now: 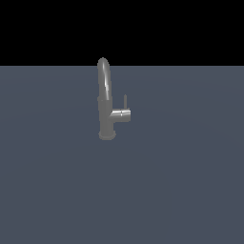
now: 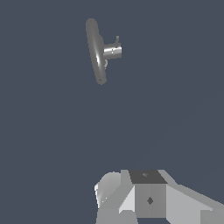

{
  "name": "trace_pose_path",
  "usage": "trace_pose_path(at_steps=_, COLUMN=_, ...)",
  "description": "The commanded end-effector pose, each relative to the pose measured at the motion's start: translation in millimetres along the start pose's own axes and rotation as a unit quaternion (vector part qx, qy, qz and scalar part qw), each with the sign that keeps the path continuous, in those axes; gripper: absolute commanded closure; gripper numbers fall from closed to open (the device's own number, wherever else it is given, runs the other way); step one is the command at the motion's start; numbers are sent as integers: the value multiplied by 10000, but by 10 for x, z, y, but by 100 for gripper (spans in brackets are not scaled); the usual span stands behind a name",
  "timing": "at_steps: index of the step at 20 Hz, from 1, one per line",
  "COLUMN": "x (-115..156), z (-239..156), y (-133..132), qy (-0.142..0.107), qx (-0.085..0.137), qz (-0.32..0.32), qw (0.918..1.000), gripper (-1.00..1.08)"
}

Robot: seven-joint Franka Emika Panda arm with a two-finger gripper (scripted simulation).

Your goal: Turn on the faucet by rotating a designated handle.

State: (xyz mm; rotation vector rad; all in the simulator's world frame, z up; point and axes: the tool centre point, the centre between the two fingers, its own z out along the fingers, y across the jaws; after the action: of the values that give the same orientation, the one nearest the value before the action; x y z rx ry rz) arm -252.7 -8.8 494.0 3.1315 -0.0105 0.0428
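In the exterior view, the faucet [image 1: 105,102] stands alone on a flat blue-grey floor [image 1: 181,190], a little toward the exterior view's left of the middle and toward the far part of the floor. It is tall and grey, with a round base and a thin spout that curves over at the top. A short fat stub sticks out sideways from its body toward the exterior view's right. On the end of that stub sits the handle [image 1: 125,101], a tiny thin rod (much smaller than the spout) pointing straight up. No part of the robot shows in this view.

In the wrist view, the faucet [image 2: 95,50] is seen from above, so the spout looks like a long grey oval. The stub pokes out from its side, and the handle [image 2: 117,40] is just a small nub at the stub's end. The gripper [image 2: 148,199] shows only as white and grey blocks at the picture's edge, well apart from the faucet. Its fingers are not in sight, so I cannot tell if they are spread or pressed together.
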Motion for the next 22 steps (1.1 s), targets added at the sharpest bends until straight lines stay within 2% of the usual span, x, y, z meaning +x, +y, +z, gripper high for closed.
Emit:
trace_pose_path(at_steps=1, x=0, z=0, y=0, qy=0, qx=0, qz=0, qw=10000, gripper=108)
trace_pose_path(at_steps=7, x=47, z=8, y=-9, qy=-60, qx=48, qz=51, qw=10000, gripper=108)
trace_pose_path(at_steps=12, x=159, z=28, y=-29, qy=-202, qx=163, qz=171, qw=9995, gripper=108)
trace_pose_path(at_steps=22, x=591, z=131, y=-84, qy=-752, qx=605, qz=636, qw=9933, gripper=108)
